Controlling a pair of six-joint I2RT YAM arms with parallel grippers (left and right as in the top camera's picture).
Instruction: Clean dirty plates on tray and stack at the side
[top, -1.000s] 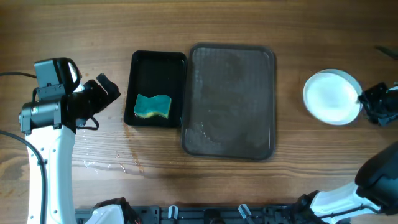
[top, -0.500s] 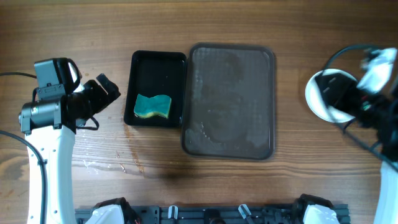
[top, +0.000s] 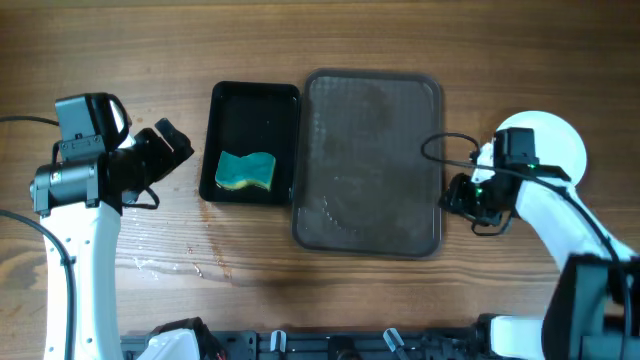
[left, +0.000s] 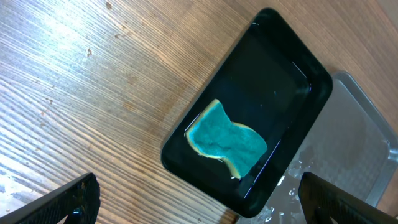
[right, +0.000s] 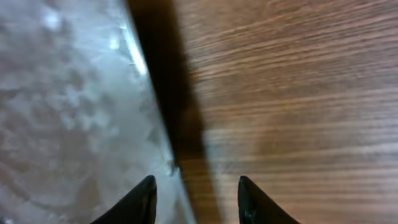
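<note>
The dark brown tray (top: 370, 160) lies mid-table and holds no plates; its wet surface shows in the right wrist view (right: 68, 106) and in the left wrist view (left: 367, 155). White plates (top: 550, 140) sit stacked to its right, partly under my right arm; how many, I cannot tell. My right gripper (top: 458, 197) is open and empty, low over the tray's right rim (right: 196, 199). My left gripper (top: 172, 142) is open and empty, left of the black tray (left: 196, 214).
A smaller glossy black tray (top: 254, 142) stands left of the brown tray, with a teal sponge (top: 246, 171) in it, also in the left wrist view (left: 227, 140). Water drops lie on the wood at front left (top: 170, 265).
My right arm swung from the plates at the far right to the tray's right edge. The left arm has not moved.
</note>
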